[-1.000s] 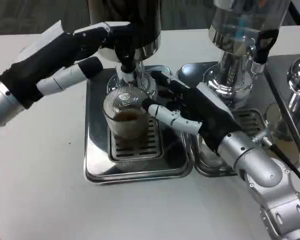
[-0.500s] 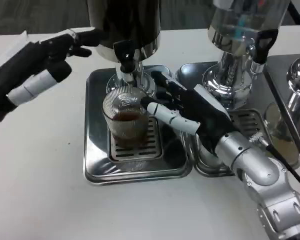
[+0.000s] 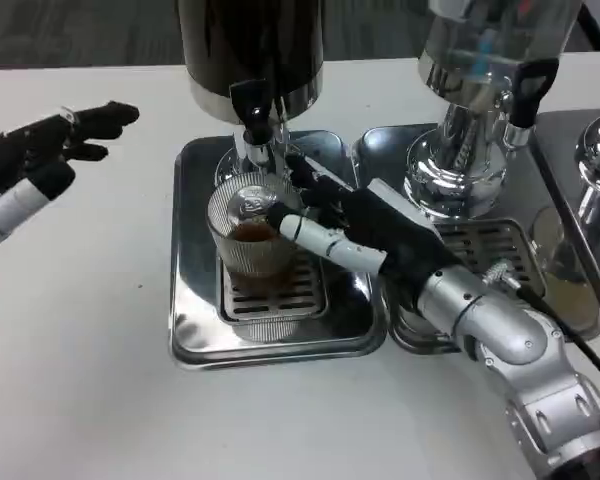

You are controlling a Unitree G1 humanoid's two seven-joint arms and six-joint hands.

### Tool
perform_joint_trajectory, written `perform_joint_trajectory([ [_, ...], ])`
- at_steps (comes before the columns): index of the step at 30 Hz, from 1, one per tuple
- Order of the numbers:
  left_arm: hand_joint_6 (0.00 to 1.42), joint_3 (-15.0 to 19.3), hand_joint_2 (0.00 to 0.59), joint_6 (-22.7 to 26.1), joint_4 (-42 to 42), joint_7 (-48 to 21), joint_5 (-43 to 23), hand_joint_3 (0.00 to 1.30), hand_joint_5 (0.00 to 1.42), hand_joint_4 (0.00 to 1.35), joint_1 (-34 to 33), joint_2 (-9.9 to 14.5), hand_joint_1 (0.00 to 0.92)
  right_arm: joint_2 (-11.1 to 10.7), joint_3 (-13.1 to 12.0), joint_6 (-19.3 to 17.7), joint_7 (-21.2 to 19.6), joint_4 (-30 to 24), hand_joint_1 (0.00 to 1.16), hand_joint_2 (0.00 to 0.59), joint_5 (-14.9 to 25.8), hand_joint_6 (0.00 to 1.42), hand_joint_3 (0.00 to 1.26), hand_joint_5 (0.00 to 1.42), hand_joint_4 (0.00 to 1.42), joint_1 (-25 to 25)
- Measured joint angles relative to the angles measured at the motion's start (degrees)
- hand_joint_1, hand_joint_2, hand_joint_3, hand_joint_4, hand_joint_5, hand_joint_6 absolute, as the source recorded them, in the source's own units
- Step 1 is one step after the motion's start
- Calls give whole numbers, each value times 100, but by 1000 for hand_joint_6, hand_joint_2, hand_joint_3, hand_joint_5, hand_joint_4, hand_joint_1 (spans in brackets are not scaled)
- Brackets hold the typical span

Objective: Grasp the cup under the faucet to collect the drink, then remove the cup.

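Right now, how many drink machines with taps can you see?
2 for sure: the dark dispenser above the cup, and the clear dispenser beside it. A shiny piece at the right edge may be another.

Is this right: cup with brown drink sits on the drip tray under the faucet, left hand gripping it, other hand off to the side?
Not quite. In the head view it is the right hand that is at the cup, still open and not yet gripping it; the left hand is the one off to the side, holding nothing. The cup does hold brown drink and sits on the drip tray under the faucet.
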Motion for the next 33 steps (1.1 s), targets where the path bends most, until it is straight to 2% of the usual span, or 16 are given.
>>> perform_joint_trajectory([
  [6,219,17,80,30,-2,43,28,272,153,170,124,8,0,-25,130,-97,5,177,432,215,-172,0,0,0,0,-87],
  [16,220,-167,91,110,-5,44,66,292,161,180,131,4,0,-9,285,-112,-420,169,460,219,-617,0,0,0,0,-87],
  [33,220,-240,104,144,129,48,107,305,167,200,188,4,0,83,502,-143,-632,200,485,218,-931,0,0,0,0,-89],
])
